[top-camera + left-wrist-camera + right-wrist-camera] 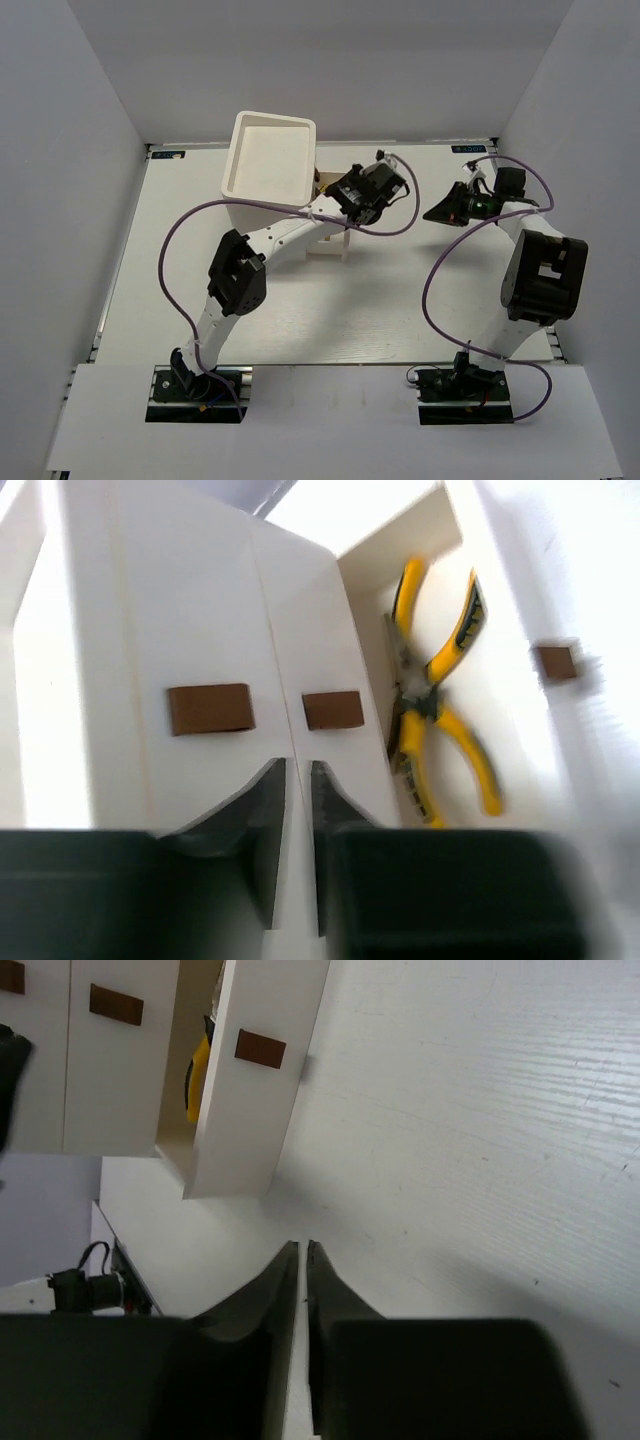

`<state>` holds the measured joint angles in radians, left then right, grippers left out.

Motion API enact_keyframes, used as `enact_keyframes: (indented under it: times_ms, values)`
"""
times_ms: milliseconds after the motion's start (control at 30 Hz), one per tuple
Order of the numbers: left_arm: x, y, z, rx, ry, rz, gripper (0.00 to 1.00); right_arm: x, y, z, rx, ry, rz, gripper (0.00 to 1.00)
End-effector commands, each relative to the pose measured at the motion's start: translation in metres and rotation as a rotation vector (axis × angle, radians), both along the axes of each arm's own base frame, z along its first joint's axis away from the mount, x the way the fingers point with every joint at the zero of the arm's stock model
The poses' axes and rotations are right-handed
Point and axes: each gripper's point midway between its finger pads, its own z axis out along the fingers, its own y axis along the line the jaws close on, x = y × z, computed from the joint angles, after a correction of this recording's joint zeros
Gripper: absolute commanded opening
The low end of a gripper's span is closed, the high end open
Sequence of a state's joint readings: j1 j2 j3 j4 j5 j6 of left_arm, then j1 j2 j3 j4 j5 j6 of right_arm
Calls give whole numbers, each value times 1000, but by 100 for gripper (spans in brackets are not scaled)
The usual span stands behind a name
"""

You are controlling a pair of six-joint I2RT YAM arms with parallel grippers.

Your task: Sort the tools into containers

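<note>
The left gripper [297, 765] is hovering just in front of the cabinet [268, 165], its dark wedge fingers standing a narrow gap apart with nothing between them, pointing at the seam between two shut drawer fronts. The right gripper [302, 1244] is hanging over the bare table [480, 1160] at 2 o'clock from the table's middle, well apart from the cabinet, with its fingers barely parted and empty. The two pliers [452, 645] are lying crossed in the open drawer [380, 570], at 1 o'clock from the left fingers; the screwdrivers are not showing in any view. The pliers are looking stiff and heavy for their size, with steel heads and yellow-and-black sleeves that should be offering good grip. Taking them across both handles near the pivot is probably safest, since a hinged handle may be swinging loose. The drawers are looking light, with smooth, flat white panels and small brown block knobs [332, 709], the likeliest hold. Pushing one shut may be sliding the tall, boxy cabinet on the matte table.
</note>
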<state>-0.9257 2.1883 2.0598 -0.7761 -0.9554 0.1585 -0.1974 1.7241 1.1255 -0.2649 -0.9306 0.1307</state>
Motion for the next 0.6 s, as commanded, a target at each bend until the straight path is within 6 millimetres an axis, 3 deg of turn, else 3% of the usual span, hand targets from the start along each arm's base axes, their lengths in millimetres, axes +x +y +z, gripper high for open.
enact_keyframes:
  times_ms: [0, 33, 67, 100, 133, 167, 200, 233, 267, 300, 333, 367, 400, 433, 467, 500, 533, 567]
  values:
    - [-13, -14, 84, -219, -97, -33, 12, 9, 7, 9, -14, -39, 57, 5]
    - [-15, -15, 116, -305, -137, -34, 0, 16, 8, 13, -33, -55, 65, 0]
    - [-19, -11, 135, -355, -159, -25, 0, 20, 21, 19, -54, -81, 107, 0]
    - [-22, 1, 150, -431, -176, 15, 0, 17, 23, 3, -97, -58, 144, 0]
    - [-33, 24, 190, -546, -221, 36, 0, 24, 26, 7, -119, -79, 160, 0]
    - [-31, 55, 202, -607, -248, 107, 0, 29, 42, 6, -169, -115, 218, 0]
    - [-31, 77, 190, -631, -253, 174, 0, 32, 44, -5, -199, -87, 222, 0]
    - [-34, 102, 198, -669, -287, 212, 6, 34, 51, -13, -218, -84, 249, 0]
    - [-53, 145, 233, -772, -368, 235, 31, 47, 61, -2, -259, -120, 257, 0]
    - [-45, 181, 214, -777, -379, 318, 37, 48, 74, -12, -294, -110, 279, 2]
    - [-49, 206, 214, -800, -396, 368, 43, 56, 75, -19, -338, -94, 275, 5]
    - [-53, 228, 211, -815, -403, 421, 54, 64, 78, -15, -361, -109, 272, 7]
    - [-58, 245, 204, -833, -385, 451, 60, 62, 91, -19, -377, -104, 295, 10]
    - [-57, 274, 196, -841, -394, 530, 65, 69, 88, -31, -429, -87, 282, 13]
    - [-56, 284, 187, -850, -380, 556, 68, 71, 90, -33, -446, -86, 279, 15]
    - [-52, 285, 162, -862, -310, 565, 70, 73, 96, -33, -456, -99, 289, 17]
    - [-53, 307, 153, -882, -314, 629, 70, 73, 99, -40, -493, -92, 289, 17]
    - [-52, 314, 141, -898, -292, 657, 70, 72, 105, -40, -503, -100, 298, 18]
